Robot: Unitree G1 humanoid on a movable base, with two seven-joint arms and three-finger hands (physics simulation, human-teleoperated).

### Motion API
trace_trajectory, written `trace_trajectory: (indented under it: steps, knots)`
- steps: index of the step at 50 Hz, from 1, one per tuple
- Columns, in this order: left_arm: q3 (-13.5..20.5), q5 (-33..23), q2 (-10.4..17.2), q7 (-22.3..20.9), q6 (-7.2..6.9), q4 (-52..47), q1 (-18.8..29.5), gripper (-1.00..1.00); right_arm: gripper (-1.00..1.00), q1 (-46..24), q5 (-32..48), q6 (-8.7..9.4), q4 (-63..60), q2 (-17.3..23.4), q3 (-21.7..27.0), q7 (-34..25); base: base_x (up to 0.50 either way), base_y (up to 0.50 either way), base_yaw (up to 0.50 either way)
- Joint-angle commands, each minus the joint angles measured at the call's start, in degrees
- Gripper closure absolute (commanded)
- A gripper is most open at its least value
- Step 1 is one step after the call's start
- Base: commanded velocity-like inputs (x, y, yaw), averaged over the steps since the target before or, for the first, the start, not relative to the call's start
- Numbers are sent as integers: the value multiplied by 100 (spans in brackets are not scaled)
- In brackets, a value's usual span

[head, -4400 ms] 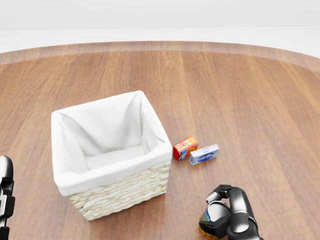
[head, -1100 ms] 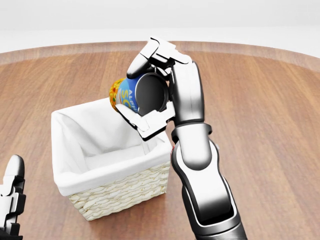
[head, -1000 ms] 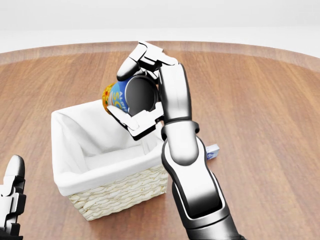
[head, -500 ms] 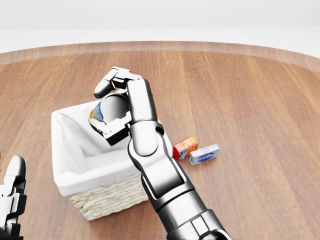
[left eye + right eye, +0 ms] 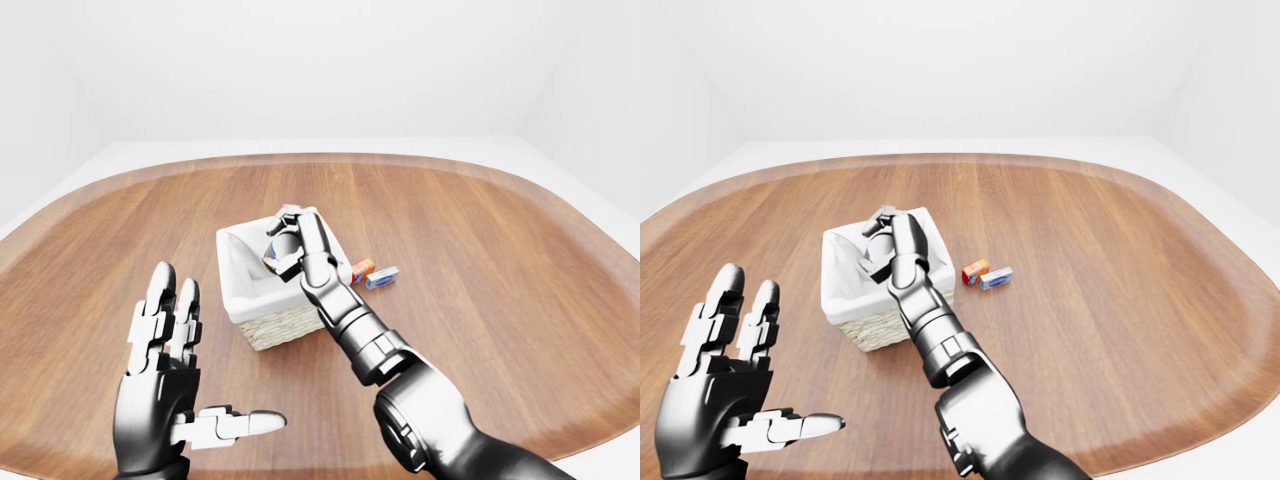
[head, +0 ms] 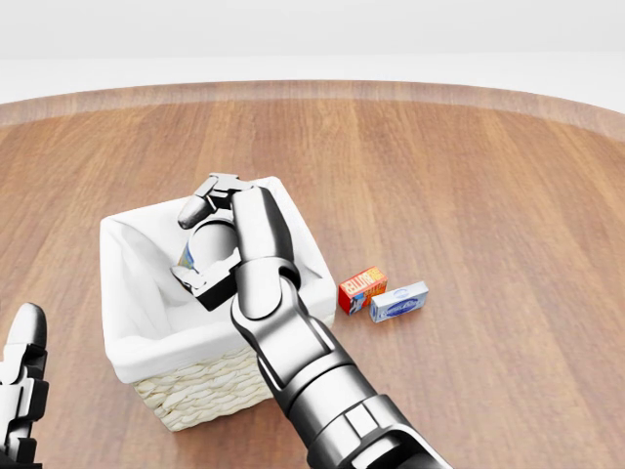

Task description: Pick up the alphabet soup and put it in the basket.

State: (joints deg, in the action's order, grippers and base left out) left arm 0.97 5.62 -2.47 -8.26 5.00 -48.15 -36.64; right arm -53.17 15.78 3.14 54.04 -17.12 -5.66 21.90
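One step is left, as I judge it: the release; the right hand (image 6: 210, 244) is at the basket's opening, about level with the rim, and its fingers are closed round the alphabet soup (image 6: 187, 258), of which only a small blue part shows at the left of the hand in the head view. I cannot tell if the can touches the bottom of the basket. The next move calls for opening the fingers and lifting the hand straight up, without catching the liner. The left hand (image 5: 165, 385) is empty, fingers spread, well apart from the basket. Compared with half a second ago, the hand and can are lower; then they were above the rim. The red box (image 6: 361, 288) and the blue-white box (image 6: 398, 302) have not moved.
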Motion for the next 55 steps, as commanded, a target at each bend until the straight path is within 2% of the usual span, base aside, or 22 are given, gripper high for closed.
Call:
trace_trajectory:
  steps: [1, 15, 19, 27, 28, 29, 30, 37, 55]
  knots:
    - [31, 32, -19, -30, 0, -35, -15, -100, 100, -134, 228, -148, 310, -65, 11, 189, 0, 0, 0]
    - [38, 28, -43, -55, 0, -64, -15, -100, 100, -43, 374, -115, 218, -161, -56, 253, 0, 0, 0]
    - [51, 46, -49, -68, 0, -77, -35, -100, 100, -66, 393, -217, 377, -156, -29, 282, 0, 0, 0]
    - [40, 35, -47, -61, 0, -63, -11, -100, 100, -49, 454, -189, 341, -184, -56, 304, 0, 0, 0]
    - [42, 40, -48, -66, 0, -72, -28, -100, 25, -35, 478, -187, 341, -195, -70, 305, 0, 0, 0]
    - [44, 46, -48, -68, 0, -75, -32, -100, -86, -22, 494, -174, 317, -203, -78, 301, 0, 0, 0]
    - [39, 41, -48, -72, 0, -73, -33, -100, -100, -7, 504, -139, 273, -215, -84, 283, 0, 0, 0]
    - [75, 71, -51, -76, 0, -65, -8, -100, -100, 75, 569, -66, 108, -254, -119, 279, 0, 0, 0]
    - [49, 40, -61, -69, 0, -40, 1, -100, -100, 145, 639, -68, 68, -267, -132, 229, 0, 0, 0]
